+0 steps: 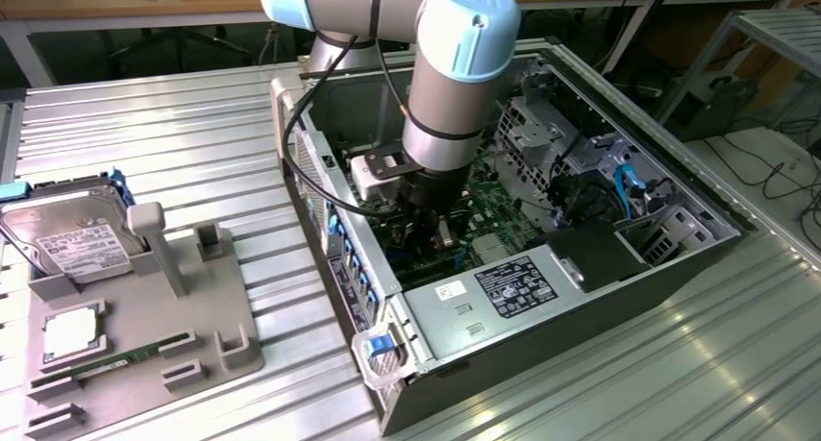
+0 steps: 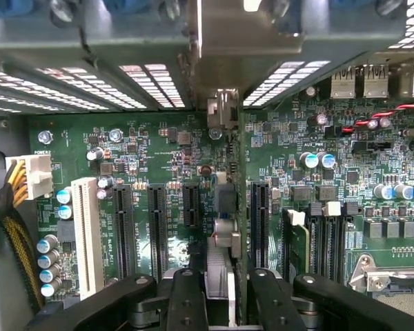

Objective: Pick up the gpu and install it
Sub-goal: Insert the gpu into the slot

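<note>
1. Grey plastic fixture (image 1: 167, 355) lies at nine o'clock in the exterior view. It holds a hard drive (image 1: 71, 234) and a memory stick (image 1: 122, 361) in their own pockets, so parts wait in known spots. Its upright post (image 1: 152, 239) stands bare, probably because the card is gone from there.
2. At the centre we see the arm (image 1: 449, 85) reaching straight down into the open computer case (image 1: 513, 297), which lies on its side so the board faces up.
3. In the wrist view, the gripper (image 2: 221, 289) is clamped on the gpu (image 2: 224, 227), held edge-on between the black fingers (image 2: 186, 296) at six o'clock. We judge that the card hangs vertical to meet an expansion slot (image 2: 259, 214) on the motherboard (image 2: 159, 148).
4. At three o'clock sit the memory slots (image 2: 328, 238), clear of the card.
</note>
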